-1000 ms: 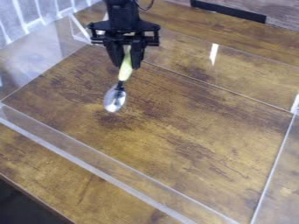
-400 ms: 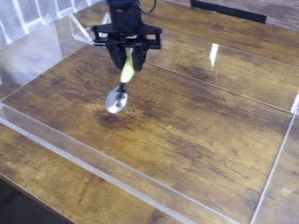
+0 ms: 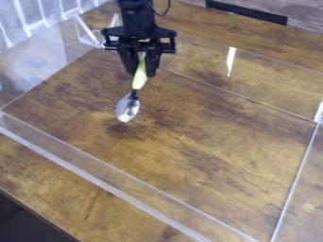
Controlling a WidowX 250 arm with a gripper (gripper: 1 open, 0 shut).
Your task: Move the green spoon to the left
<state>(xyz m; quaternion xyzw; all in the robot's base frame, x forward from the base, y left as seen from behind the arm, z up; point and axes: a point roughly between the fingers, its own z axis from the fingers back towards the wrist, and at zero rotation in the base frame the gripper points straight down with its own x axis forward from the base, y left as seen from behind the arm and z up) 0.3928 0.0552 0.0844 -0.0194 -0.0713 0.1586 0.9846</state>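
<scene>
The green spoon (image 3: 134,87) has a yellow-green handle and a shiny silver bowl. It hangs slanted at the upper middle of the camera view, with the bowl lowest, down and to the left, at or just above the wooden table (image 3: 214,132). My black gripper (image 3: 140,68) points straight down over it, and its two fingers are closed on the upper part of the handle. The top of the handle is hidden between the fingers. Whether the bowl touches the wood I cannot tell.
A low clear acrylic wall (image 3: 127,175) rings the work area, running along the front, the left side and the right side (image 3: 303,161). A dark object (image 3: 246,9) lies at the far back edge. Glare streaks cross the wood at the right.
</scene>
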